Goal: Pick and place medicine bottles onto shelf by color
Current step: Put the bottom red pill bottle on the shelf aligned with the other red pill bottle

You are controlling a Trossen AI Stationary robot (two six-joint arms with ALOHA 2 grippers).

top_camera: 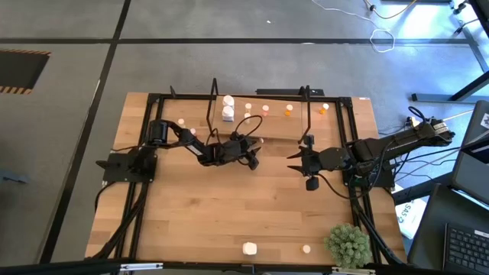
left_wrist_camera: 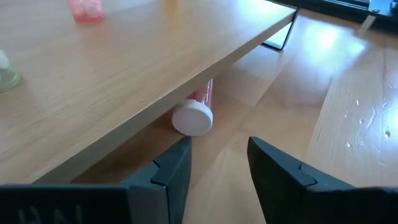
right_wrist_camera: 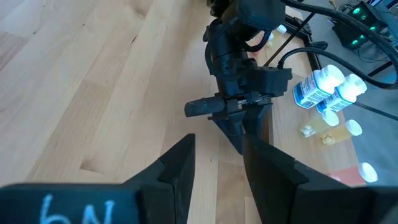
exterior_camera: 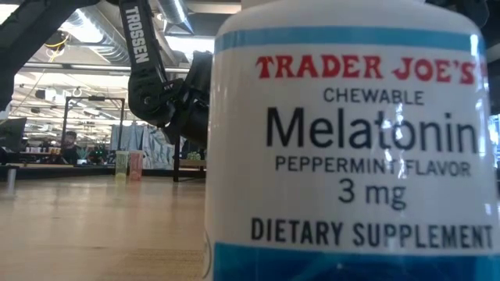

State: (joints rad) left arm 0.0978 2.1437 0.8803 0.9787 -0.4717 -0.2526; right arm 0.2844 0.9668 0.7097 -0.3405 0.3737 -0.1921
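From above, the wooden bench carries the shelf along its far edge, with several medicine bottles on it: two white ones side by side toward the left, smaller pale and orange ones spread to the right. The left hand sits just in front of the shelf near its middle. The right hand faces it from the right, a little apart. Two more small bottles stand at the near edge, beside a green plant.

At bench height, a white melatonin bottle fills most of the frame; a dark arm hangs behind it.

The left wrist camera shows the left hand with its fingers spread and empty, aimed at a pink bottle with a white cap lying on its side under the shelf board.

The right wrist camera shows the right hand parted, holding nothing, pointed at the other arm; white bottles stand beyond.
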